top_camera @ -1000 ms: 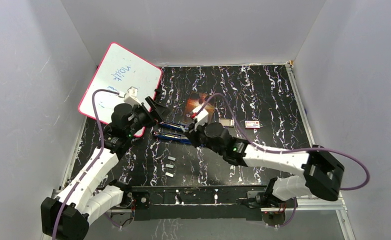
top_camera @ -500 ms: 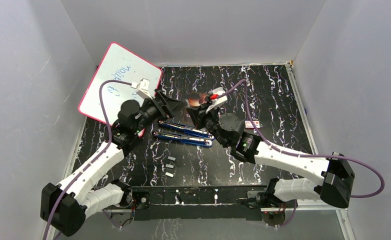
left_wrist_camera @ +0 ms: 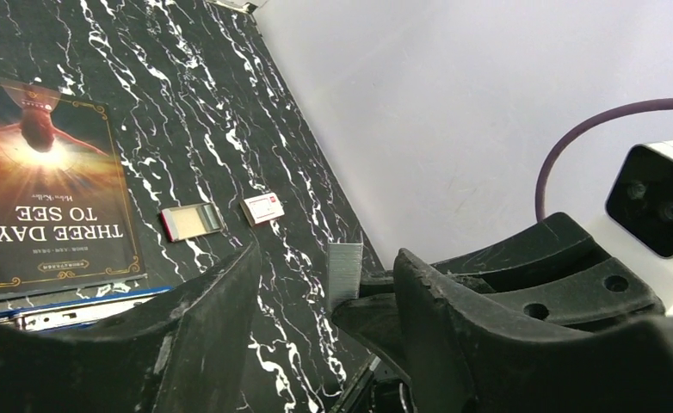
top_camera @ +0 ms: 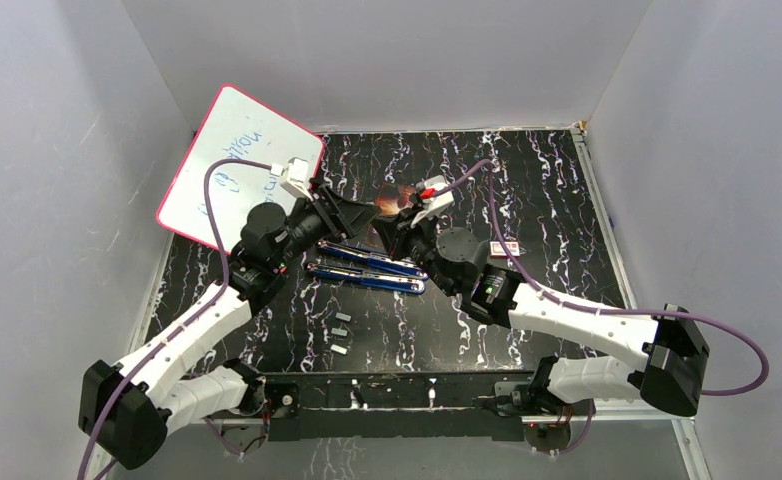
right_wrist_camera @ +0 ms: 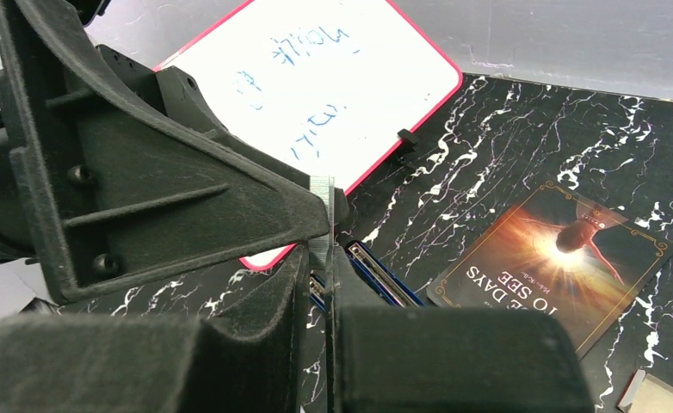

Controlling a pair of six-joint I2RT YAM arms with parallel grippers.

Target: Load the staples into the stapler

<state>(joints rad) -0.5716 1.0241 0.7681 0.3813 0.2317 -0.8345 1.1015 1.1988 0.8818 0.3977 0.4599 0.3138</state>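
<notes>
Over the last second the right arm has lifted higher above the table and swung back toward the book (left_wrist_camera: 45,206). The left gripper (top_camera: 365,212) has slid across from the whiteboard (top_camera: 232,160) to meet it, closing most of the gap in the last second. The right gripper (top_camera: 388,224) is pinched tight on a short strip of staples (left_wrist_camera: 344,274), holding it upright in the air above the far end of the stapler (top_camera: 367,266). The left gripper is spread wide, with the strip standing in the gap between its fingers. From the right wrist view one left finger sits right up against the strip, though I can't tell if it actually touches. The stapler lies open on the table, its two blue halves splayed apart and now clear of both arms. Three spare strips (top_camera: 340,333) lie near the front edge, well apart from it. To me this looks like a hand-over or a re-grip of the strip before it goes into the magazine. Nothing is loaded yet, and the left fingers will need to close squarely or the thin strip may twist or drop.
</notes>
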